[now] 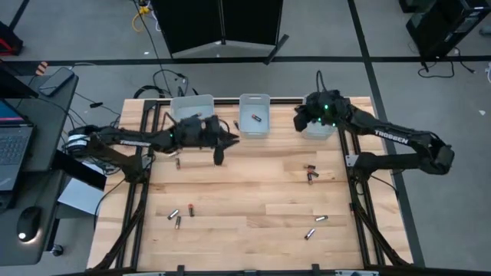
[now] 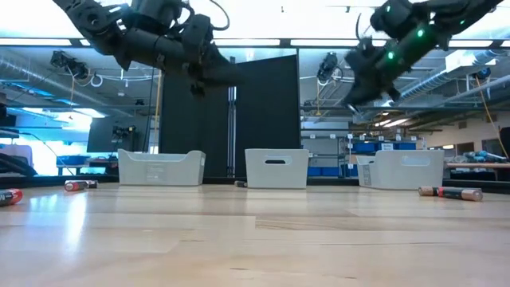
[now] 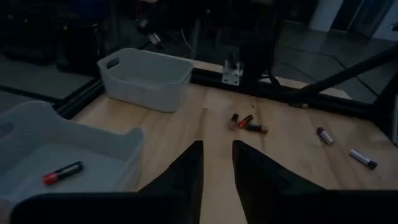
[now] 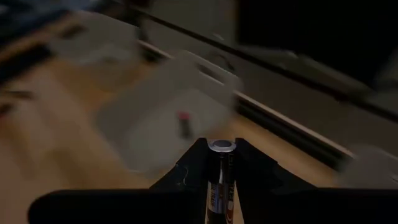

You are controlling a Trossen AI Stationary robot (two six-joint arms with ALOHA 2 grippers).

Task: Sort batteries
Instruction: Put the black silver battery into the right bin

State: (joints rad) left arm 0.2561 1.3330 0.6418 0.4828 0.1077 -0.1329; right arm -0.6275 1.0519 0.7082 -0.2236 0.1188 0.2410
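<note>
My right gripper [image 1: 300, 119] hangs above the table near the right bin [image 1: 321, 129] and is shut on a dark battery [image 4: 221, 177]. Ahead of it in the right wrist view stands the middle bin [image 1: 255, 126] with a red-ended battery [image 1: 257, 117] lying on its floor. My left gripper [image 3: 217, 163] hovers open and bare just left of that middle bin [image 3: 93, 155]. Loose batteries lie on their sides on the wood: three at the right, several [image 1: 178, 216] at the near left, two [image 1: 315, 225] at the near right. My right gripper pinches the battery's long sides [image 4: 219, 186] between its two fingers. The battery lies along the fingers, and its silver end [image 4: 222, 145] sticks out at their tips. It is lifted clear of the table and tilts with the fingers, which slant downward.
A third bin [image 1: 192, 109] stands at the far left, behind my left arm. One more battery [image 1: 177, 162] lies near that arm. Black frame rails [image 1: 146, 192] run along the table's left and right edges. Bare wood spreads across the middle of the table [image 1: 245, 192].
</note>
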